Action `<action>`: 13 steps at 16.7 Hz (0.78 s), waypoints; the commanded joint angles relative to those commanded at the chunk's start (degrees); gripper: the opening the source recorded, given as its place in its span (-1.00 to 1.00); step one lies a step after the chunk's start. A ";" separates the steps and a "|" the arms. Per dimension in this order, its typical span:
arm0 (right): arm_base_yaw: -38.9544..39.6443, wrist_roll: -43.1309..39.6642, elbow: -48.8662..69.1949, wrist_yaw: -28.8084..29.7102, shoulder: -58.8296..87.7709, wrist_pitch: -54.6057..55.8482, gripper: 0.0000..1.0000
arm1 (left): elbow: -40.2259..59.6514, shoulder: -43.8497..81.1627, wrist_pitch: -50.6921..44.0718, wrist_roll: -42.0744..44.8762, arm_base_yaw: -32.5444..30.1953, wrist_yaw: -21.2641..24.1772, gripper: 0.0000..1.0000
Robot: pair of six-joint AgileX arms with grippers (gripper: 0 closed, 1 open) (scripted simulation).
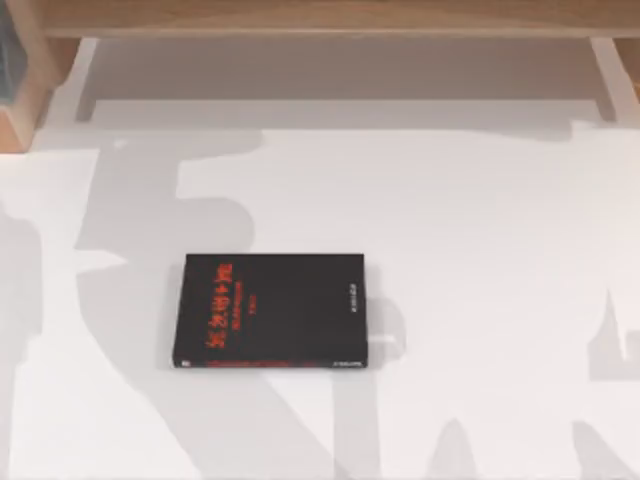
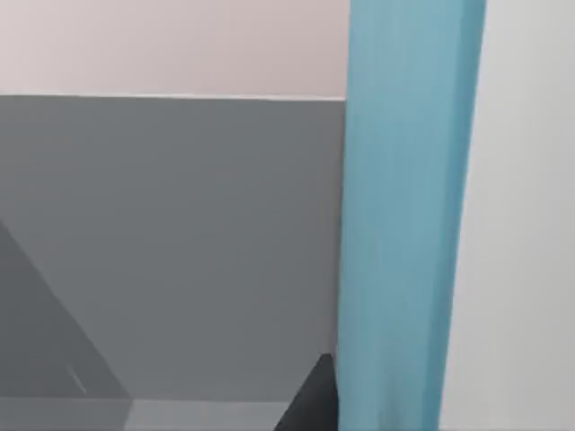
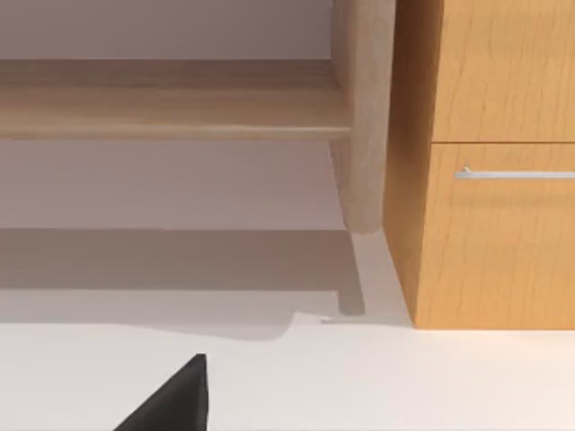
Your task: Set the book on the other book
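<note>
Here, the left wrist view shows a dark tip of the left claw (image 2: 310, 400) at the frame's lower edge, just beside the light blue book (image 2: 409, 215), which stands as a tall upright band with a grey panel beside it and a pale wall beyond; whether that claw is clenched on the book or released cannot be told. In the right wrist view, one dark finger of the right claw (image 3: 171, 400) hangs over the white surface (image 3: 404, 377), its state equally unclear, facing a wooden shelf (image 3: 171, 112) and a wooden drawer cabinet (image 3: 494, 180). From above, the black book (image 1: 272, 310) with red lettering lies flat near the middle of the surface.
</note>
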 joint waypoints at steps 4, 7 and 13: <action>0.00 0.00 0.00 0.00 0.00 0.00 1.00 | 0.00 0.00 0.00 0.00 0.00 0.00 -0.81; 0.00 0.00 0.00 0.00 0.00 0.00 1.00 | 0.00 0.00 0.00 0.00 0.00 0.00 -1.00; 0.00 0.00 0.00 0.00 0.00 0.00 1.00 | 0.00 0.00 0.00 0.00 0.00 0.00 -1.00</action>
